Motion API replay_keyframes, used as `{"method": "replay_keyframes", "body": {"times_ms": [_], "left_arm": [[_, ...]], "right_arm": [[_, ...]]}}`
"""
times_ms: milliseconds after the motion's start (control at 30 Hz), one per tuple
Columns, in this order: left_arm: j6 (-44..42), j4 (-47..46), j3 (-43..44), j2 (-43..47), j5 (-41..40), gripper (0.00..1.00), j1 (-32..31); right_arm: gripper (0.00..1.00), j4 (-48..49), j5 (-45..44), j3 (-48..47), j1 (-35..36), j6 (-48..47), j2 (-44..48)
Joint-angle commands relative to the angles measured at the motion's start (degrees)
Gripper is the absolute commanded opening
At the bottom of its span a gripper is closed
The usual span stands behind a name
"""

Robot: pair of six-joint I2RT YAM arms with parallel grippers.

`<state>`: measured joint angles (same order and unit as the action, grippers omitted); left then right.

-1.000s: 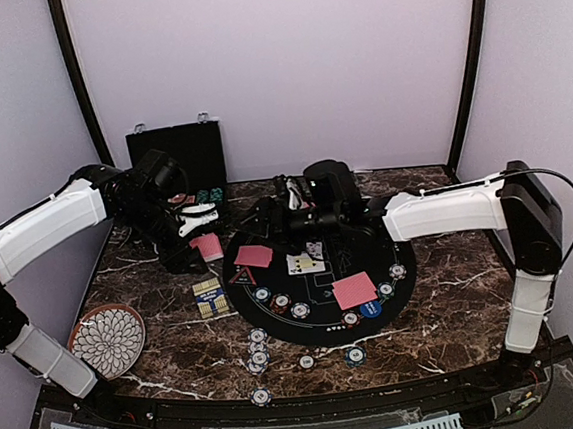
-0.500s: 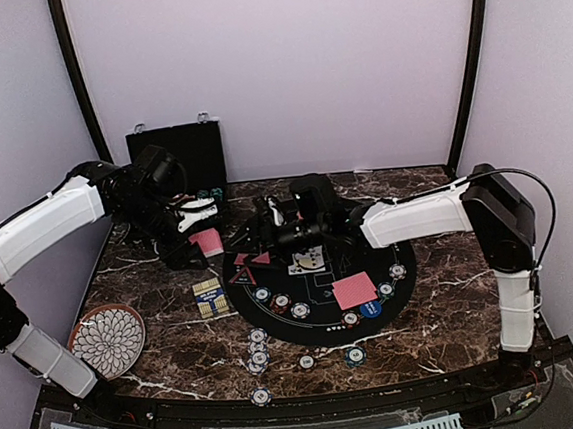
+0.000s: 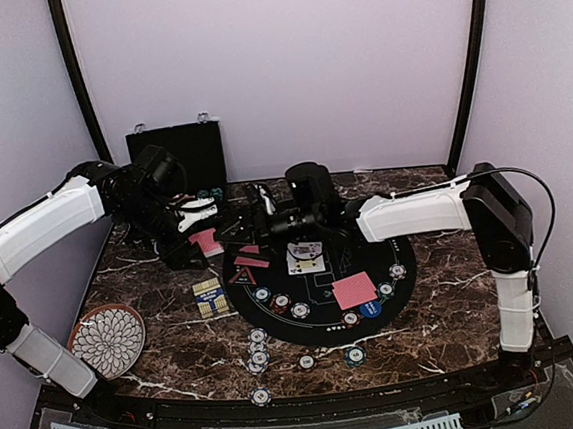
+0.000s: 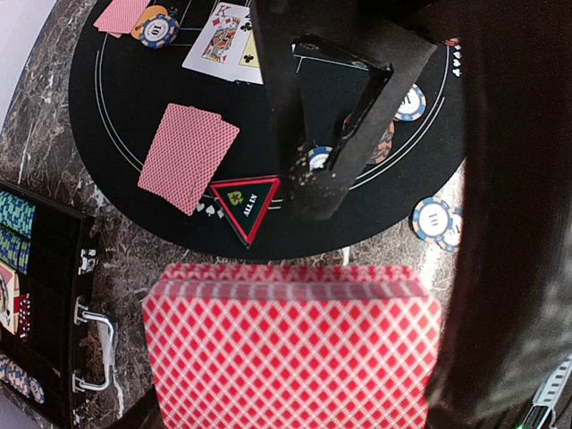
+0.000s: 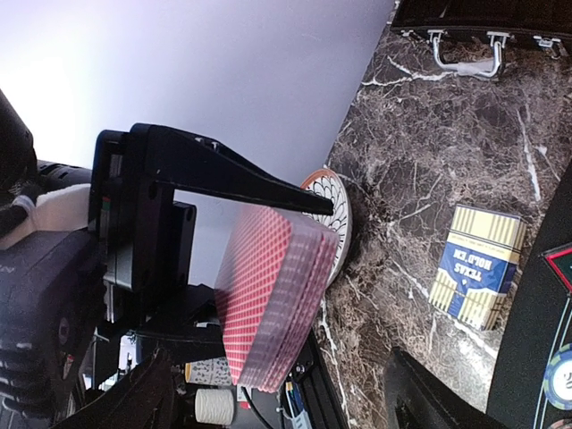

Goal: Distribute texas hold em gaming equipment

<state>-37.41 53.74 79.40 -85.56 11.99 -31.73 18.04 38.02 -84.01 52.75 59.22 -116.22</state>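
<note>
My left gripper (image 3: 200, 240) is shut on a red-backed deck of playing cards (image 4: 290, 349), held on edge above the marble left of the round black mat (image 3: 321, 317). My right gripper (image 3: 243, 228) reaches in from the right and stands open. Its two dark fingers (image 5: 438, 393) flank the deck (image 5: 273, 304) without touching it. On the mat lie a red-backed pair (image 4: 188, 156), face-up cards (image 4: 228, 45), another red pair (image 3: 354, 290), a red-edged triangle marker (image 4: 244, 204) and several striped chips (image 3: 280, 302). More chips (image 3: 257, 350) lie on the marble in front.
A blue-and-yellow card box (image 3: 209, 297) lies left of the mat. The flower-patterned plate (image 3: 108, 340) sits at the front left. The open black case (image 3: 176, 159) stands at the back left with chips inside. A wall runs along the left table edge.
My right gripper has swung left across the mat to the deck and narrowed its jaws a little. The left gripper has kept the deck almost in place.
</note>
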Motion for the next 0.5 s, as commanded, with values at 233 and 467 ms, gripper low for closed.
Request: {"method": "replay_keyframes", "body": {"times_ms": [233, 467], "left_arm": [[0.1, 0.8, 0.8, 1.9, 2.0, 0.0, 0.2], [0.1, 0.9, 0.8, 1.6, 2.6, 0.0, 0.2]], "right_arm": [[0.8, 3.4, 4.3, -8.7, 0.6, 2.0, -6.8], [0.8, 3.9, 6.1, -13.4, 1.2, 3.4, -10.6]]}}
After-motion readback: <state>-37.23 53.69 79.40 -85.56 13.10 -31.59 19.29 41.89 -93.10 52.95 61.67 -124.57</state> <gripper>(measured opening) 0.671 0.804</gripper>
